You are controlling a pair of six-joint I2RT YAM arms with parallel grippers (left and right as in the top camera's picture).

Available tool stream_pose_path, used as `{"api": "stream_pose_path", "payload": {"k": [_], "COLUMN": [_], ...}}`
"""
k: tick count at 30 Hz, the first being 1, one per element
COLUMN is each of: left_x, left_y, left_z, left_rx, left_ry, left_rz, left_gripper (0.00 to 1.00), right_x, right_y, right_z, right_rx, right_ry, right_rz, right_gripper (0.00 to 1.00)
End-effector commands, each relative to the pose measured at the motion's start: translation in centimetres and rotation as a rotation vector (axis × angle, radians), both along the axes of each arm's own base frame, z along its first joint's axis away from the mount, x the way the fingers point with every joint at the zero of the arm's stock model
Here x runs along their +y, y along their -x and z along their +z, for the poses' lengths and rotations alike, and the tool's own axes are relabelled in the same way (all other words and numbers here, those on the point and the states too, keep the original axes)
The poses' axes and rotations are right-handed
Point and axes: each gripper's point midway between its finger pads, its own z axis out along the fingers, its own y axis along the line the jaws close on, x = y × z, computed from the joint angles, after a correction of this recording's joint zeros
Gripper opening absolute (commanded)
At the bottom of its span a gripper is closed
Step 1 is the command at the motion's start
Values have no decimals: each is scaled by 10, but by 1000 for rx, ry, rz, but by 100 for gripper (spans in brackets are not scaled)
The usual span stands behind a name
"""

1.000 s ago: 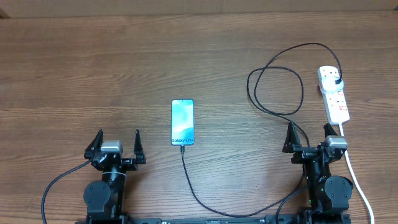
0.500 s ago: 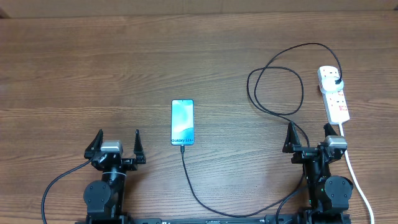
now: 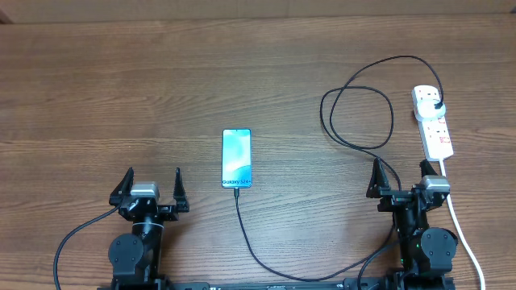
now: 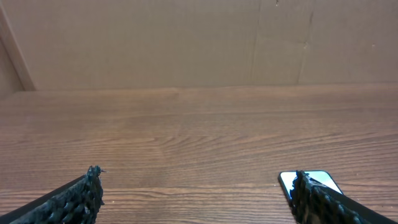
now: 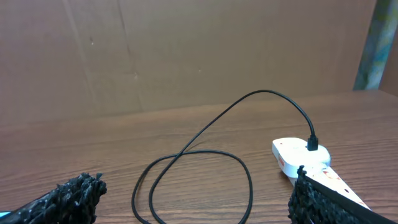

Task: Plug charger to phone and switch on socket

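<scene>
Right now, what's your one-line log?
left claw: open, empty | right claw: open, empty | thin black cable: meets light-blue phone | black plug: in white power strip

Black charger (image 3: 359,121), white socket (image 3: 432,121)

Left gripper (image 4: 196,176) above the wooden table (image 4: 186,130)
Jaws stand wide apart; the phone (image 4: 323,179) lies flat just beyond the right-hand fingertip.

Phone (image 3: 236,158) lies left of socket (image 3: 432,121), well apart
</scene>
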Motion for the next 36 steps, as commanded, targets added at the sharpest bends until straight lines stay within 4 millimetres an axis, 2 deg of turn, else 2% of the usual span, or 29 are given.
{"api": "stream_pose_path", "payload": {"k": [1,7,36], "left_x": [3,3,3], "left_y": [0,0,0], "left_z": [-1,-1,-1], "left_rx": [2,2,2], "left_ry": [9,8,9], "left_rz": [17,17,17], "left_gripper": [100,100,100], "right_x": [10,28,28], "right_y": [0,1,1], "right_z": [-3,-3,-3], "right_rx": [3,3,3], "right_ry": [5,5,5], "right_rz": [43,114,115], "right_gripper": [100,100,100]}}
